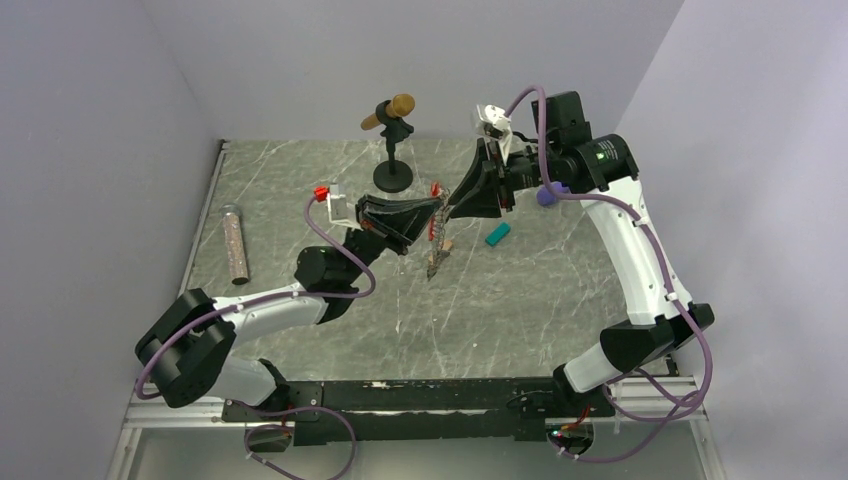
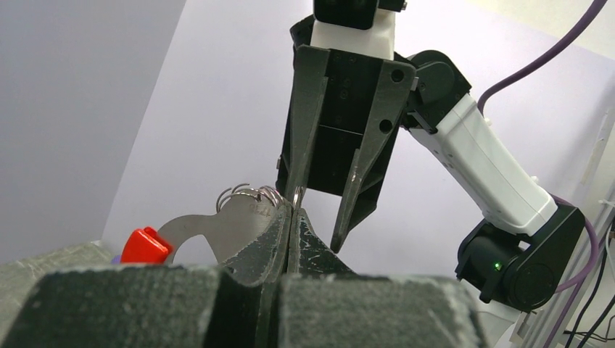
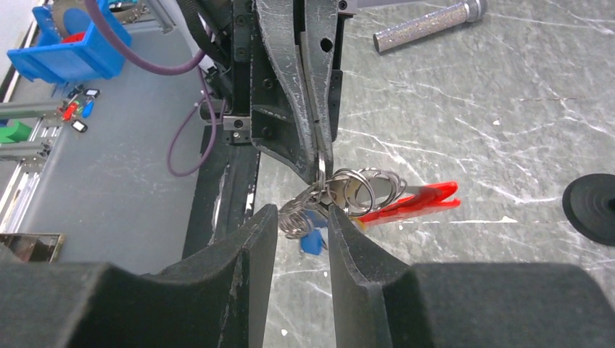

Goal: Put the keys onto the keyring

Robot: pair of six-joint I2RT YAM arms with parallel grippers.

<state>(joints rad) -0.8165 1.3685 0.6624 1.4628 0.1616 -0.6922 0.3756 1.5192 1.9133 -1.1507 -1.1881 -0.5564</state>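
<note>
The keyring hangs in the air between my two grippers; its chain and tags (image 1: 437,255) dangle above the table. My left gripper (image 1: 432,212) is shut on one silvery ring of the keyring (image 2: 250,194), with the red clip (image 2: 145,245) sticking out to the left. In the right wrist view the rings (image 3: 355,188), the red clip (image 3: 413,203) and a blue tag (image 3: 312,241) hang under the left gripper's closed tips. My right gripper (image 3: 301,214) is open, its fingertips on either side of a coil of rings. I cannot make out the keys.
A teal block (image 1: 497,234) lies right of the grippers. A glittery tube (image 1: 236,243) lies at the left. A black stand (image 1: 392,172) with a brown-tipped rod stands at the back. A blue bin (image 3: 72,51) sits off the table.
</note>
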